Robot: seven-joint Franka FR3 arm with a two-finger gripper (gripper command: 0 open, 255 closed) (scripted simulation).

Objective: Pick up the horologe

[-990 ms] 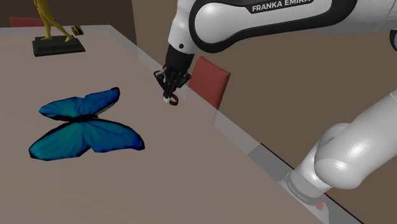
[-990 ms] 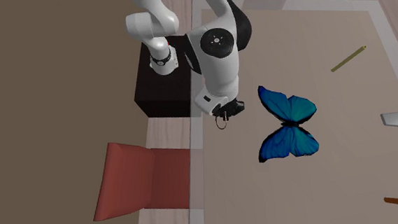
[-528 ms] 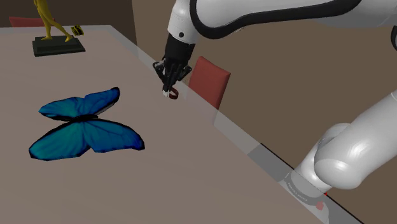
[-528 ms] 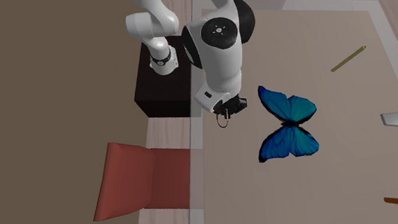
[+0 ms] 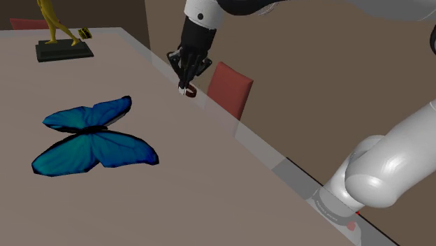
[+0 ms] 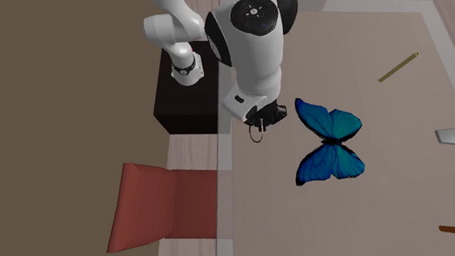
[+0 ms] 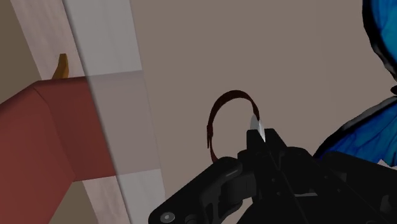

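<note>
Wrist view gives me the jaws closed on the watch (image 7: 216, 124): they pinch its white face, and the brown strap curls out ahead of them in a loop over the tabletop (image 7: 191, 57). From the shoulder view, the watch (image 5: 187, 89) hangs at the fingertips near the tabletop's (image 5: 209, 182) right edge, and it looks clear of the surface, just beside the red chair (image 5: 229, 89). The second exterior view puts it (image 6: 254, 134) between the table edge and the blue butterfly (image 6: 329, 143), not touching the wings. A gold statue (image 5: 56, 35) stands well apart at the far corner.
</note>
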